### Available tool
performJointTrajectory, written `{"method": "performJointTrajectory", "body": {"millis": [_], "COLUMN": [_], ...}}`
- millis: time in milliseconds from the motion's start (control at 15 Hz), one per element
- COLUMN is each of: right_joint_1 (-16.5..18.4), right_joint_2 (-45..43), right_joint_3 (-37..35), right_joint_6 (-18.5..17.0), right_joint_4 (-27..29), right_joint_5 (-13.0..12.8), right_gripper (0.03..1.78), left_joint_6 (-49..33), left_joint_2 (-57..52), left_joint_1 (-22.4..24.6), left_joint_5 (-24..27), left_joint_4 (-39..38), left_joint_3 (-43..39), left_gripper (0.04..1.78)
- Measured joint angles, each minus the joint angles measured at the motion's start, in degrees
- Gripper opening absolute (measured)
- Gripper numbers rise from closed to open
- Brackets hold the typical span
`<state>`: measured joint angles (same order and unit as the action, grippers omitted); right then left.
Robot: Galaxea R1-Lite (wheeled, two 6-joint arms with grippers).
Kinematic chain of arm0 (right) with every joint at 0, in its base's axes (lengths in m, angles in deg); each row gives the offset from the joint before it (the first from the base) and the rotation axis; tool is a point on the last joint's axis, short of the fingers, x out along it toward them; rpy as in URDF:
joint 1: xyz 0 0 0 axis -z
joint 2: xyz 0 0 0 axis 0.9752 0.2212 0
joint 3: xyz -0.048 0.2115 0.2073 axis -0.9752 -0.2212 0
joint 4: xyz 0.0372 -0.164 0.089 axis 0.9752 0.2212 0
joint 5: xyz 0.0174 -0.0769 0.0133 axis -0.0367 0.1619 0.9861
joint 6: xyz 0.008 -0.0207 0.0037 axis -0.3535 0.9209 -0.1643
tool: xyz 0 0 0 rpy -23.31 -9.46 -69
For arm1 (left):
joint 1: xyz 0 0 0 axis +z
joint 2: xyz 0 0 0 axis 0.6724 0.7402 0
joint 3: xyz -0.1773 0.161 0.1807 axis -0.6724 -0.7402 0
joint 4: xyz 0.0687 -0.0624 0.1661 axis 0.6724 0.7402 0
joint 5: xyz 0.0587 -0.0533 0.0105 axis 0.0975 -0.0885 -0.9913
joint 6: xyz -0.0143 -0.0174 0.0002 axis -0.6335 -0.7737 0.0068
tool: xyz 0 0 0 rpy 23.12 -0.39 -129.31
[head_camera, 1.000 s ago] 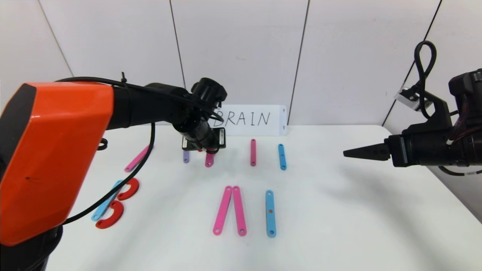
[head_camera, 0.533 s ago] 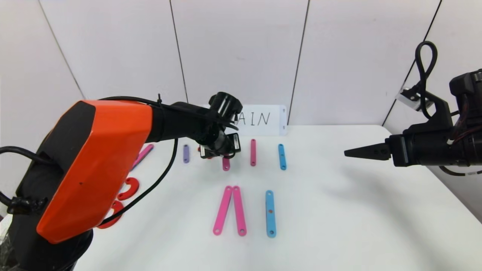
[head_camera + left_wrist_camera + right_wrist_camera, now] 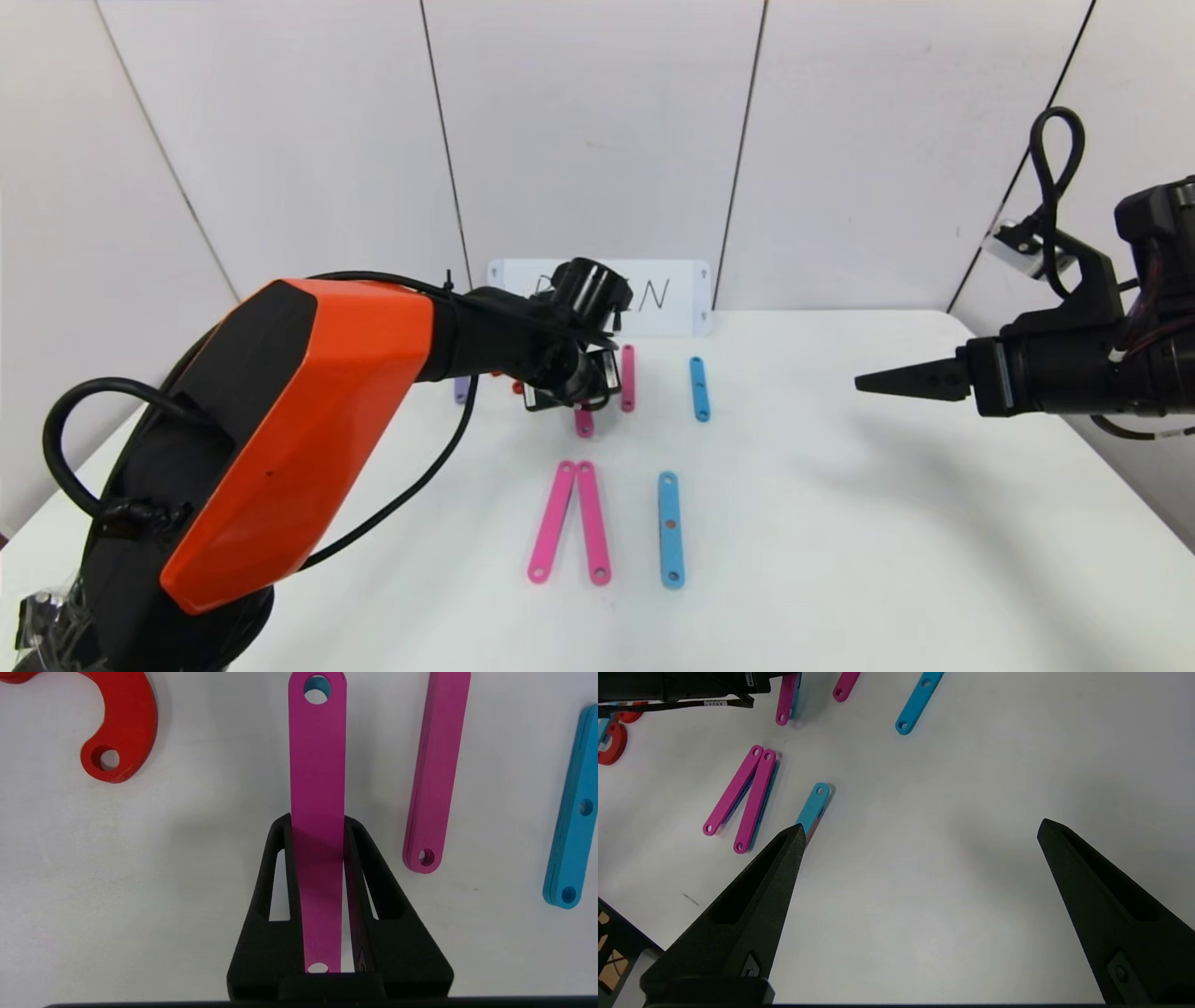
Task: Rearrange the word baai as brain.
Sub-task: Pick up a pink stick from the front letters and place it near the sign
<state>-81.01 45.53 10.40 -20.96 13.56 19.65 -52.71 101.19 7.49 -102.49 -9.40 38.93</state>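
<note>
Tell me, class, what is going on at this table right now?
The robot is spelling with flat plastic strips below a white card with handwritten letters. Its left hand is shut on a short pink strip, holding it over the far row beside another pink strip and a blue strip. Two long pink strips and a long blue strip lie nearer. The right hand hangs open at the right.

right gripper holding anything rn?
No. In the right wrist view the right gripper has its fingers spread wide apart, with only bare table between them.
</note>
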Motion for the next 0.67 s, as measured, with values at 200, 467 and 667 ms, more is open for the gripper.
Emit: {"method": "performJointTrajectory", "body": {"millis": [200,467,667], "right_joint_1": [0.07,0.11,0.11], "right_joint_2": [-0.02,-0.02,-0.09], "right_joint_3": [-1.1,-2.05,-2.1], "right_joint_6": [-0.09,-0.22,-0.24], "right_joint_4": [-3.39,-4.96,-4.96], "right_joint_5": [-0.2,-0.32,-0.26], "right_gripper": [1.74,1.74,1.74], "left_joint_6": [-0.39,-0.34,-0.43], "left_joint_2": [0.5,0.74,0.77], "left_joint_1": [-0.83,-1.32,-1.38], "left_joint_5": [0.09,0.16,0.2], "left_joint_4": [0.0,-0.02,-0.02], "left_joint_3": [-0.02,-0.11,-0.11], "left_gripper": [0.3,0.3,0.3]}}
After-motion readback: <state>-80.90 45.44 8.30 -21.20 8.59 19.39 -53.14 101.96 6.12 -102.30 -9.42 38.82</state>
